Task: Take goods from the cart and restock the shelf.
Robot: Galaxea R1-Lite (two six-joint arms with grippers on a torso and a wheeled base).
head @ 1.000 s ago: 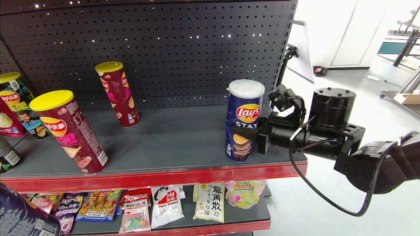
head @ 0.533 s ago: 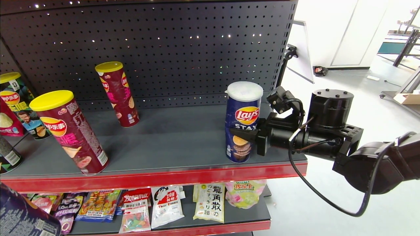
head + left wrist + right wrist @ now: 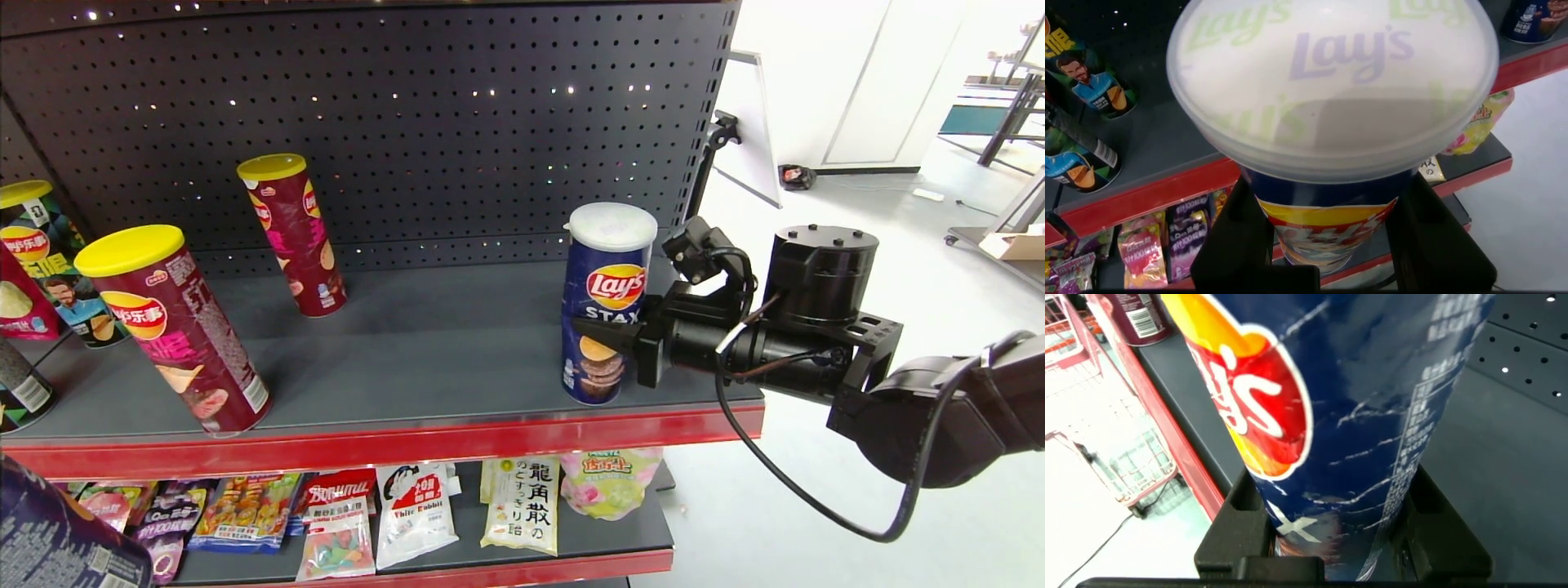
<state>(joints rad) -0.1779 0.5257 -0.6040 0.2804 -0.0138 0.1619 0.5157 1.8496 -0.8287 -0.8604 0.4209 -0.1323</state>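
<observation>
Vs a sec ago the blue can (image 3: 608, 269) sits a touch lower and the right tool (image 3: 608, 327) has dropped w/ it; over the last half-sec almost nothing moves. I read that as set-down done. The base looks to be resting on the shelf (image 3: 424, 359), near its right end, just behind the red front lip (image 3: 392, 445). The right tool is still closed on the can's mid-body, one finger across the front, the other behind (the wrist view has the can (image 3: 1355, 416) wedged between both jaws). So what's left is prob. release, then backing out to the right.

The can stands upright: long axis vertical, white lid up, logo facing out toward the aisle.

The left tool (image 3: 1323, 237) is clamped on a second blue can (image 3: 1331, 90), lid toward its camera, likely next to go up.
</observation>
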